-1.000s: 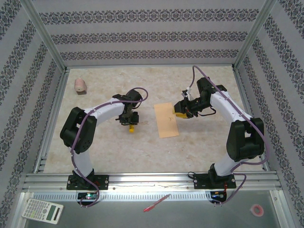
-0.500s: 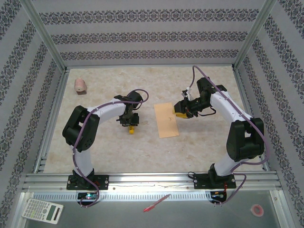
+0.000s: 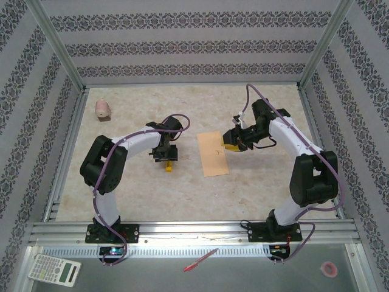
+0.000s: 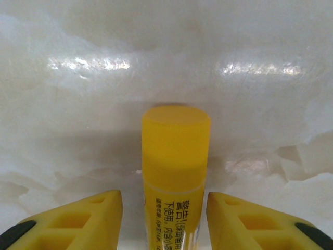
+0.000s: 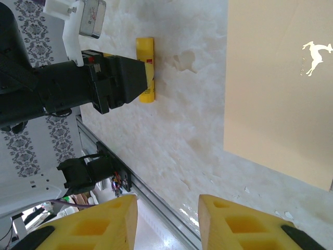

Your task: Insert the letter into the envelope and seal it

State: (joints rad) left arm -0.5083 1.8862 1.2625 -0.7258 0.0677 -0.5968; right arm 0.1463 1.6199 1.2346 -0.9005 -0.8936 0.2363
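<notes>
**Desk:** What are the two arms doing?

**Photographer:** The left gripper (image 4: 164, 200) is low over the table (image 3: 261, 188), left of centre. Its jaws straddle the glue stick (image 4: 176, 156) with a gap on either side, so they are parted and grip nothing. The stick lies flat with its cap pointing away from the wrist. My guess is it sits there for the sealing step, either being taken up or set down; I cannot tell which.

**Desk:** And the right?

**Photographer:** The right gripper (image 3: 229, 143) hovers at the far right edge of the envelope (image 3: 213, 157). Its fingers (image 5: 93, 224) are moderately apart with only bare table between them. It looks placed to steady or press the paper.

**Desk:** Where is the task's thing?

**Photographer:** The envelope lies flat at the centre of the table, between the two grippers and just right of the stick. It shows a plain tan face with a small white deer mark (image 5: 316, 56). Whether the letter is already inside, I cannot tell.

**Desk:** Counts?

**Photographer:** One envelope and one glue stick, with two grippers, both empty. There is one pink object (image 3: 102, 109) at the far left. On the near ledge sit one calculator (image 3: 55, 269), one red pen (image 3: 200, 260) and one roll of tape (image 3: 329, 268).
</notes>
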